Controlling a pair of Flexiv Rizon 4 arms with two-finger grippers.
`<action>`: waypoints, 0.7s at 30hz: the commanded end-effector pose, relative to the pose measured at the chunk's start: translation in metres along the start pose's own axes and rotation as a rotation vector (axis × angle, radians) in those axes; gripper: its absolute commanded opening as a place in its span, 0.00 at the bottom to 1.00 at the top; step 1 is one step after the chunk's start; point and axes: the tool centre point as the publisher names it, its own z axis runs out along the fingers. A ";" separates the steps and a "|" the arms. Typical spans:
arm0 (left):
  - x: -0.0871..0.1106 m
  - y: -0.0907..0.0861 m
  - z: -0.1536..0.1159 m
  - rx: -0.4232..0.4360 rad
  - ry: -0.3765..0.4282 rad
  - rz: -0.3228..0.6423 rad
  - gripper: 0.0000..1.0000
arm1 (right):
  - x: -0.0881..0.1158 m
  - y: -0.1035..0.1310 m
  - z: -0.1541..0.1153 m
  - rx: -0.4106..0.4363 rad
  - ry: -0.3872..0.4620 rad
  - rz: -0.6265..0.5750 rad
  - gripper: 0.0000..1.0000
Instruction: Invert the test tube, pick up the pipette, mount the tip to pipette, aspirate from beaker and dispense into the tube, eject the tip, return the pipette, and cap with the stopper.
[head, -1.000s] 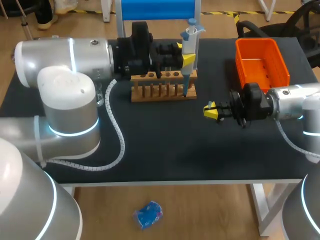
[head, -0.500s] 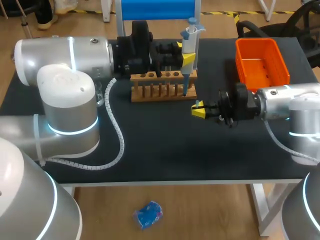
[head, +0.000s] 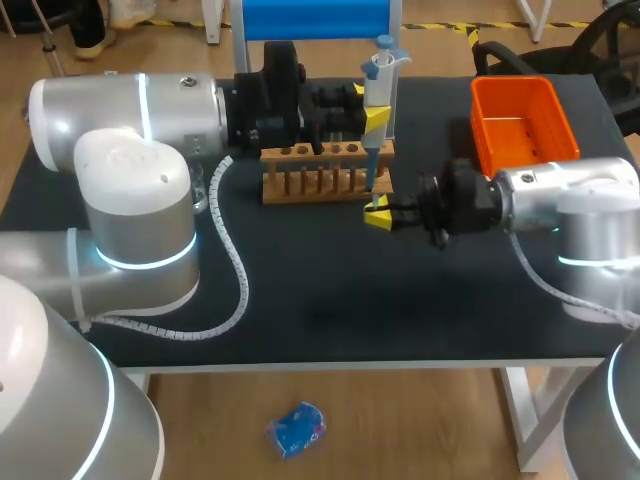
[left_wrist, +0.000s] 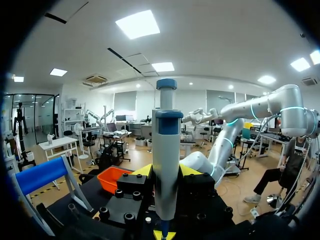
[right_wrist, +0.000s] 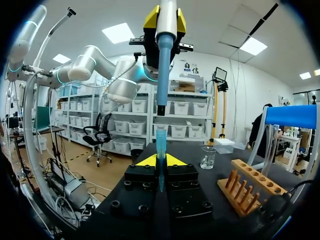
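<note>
Here, the left arm (head: 130, 130) lies across the far left of the desk (head: 330, 290). Its left fingers (head: 375, 118) are clamped on the body of the pipette (head: 380, 72), holding it upright with the plunger on top by the right end of the wooden rack (head: 320, 180). The rack stands on the desk with its row of holes facing up. Just below the pipette's lower end, the right fingers (head: 379, 216) are drawn narrow and pinch a blue tip (right_wrist: 160, 150), which stands upright between them. The right wrist view shows this tip lined up under the pipette's nose, with a small gap showing between the two. In that same view a clear beaker (right_wrist: 208, 157) stands on the desk well ahead of the right fingers, past the far end of the rack. The right arm (head: 560, 195) comes in low over the desk from the right. Behind it, an orange bin (head: 483, 130) sits at the far right corner.
</note>
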 end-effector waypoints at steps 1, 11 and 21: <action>0.000 0.000 0.000 0.003 0.002 0.001 0.00 | -0.006 0.001 0.007 0.001 0.006 -0.005 0.00; 0.000 0.000 0.000 0.003 0.002 0.001 0.00 | -0.005 0.007 0.007 -0.002 0.011 -0.020 0.00; 0.000 0.000 0.000 0.003 0.002 0.001 0.00 | -0.004 0.016 0.004 -0.010 0.009 -0.040 0.00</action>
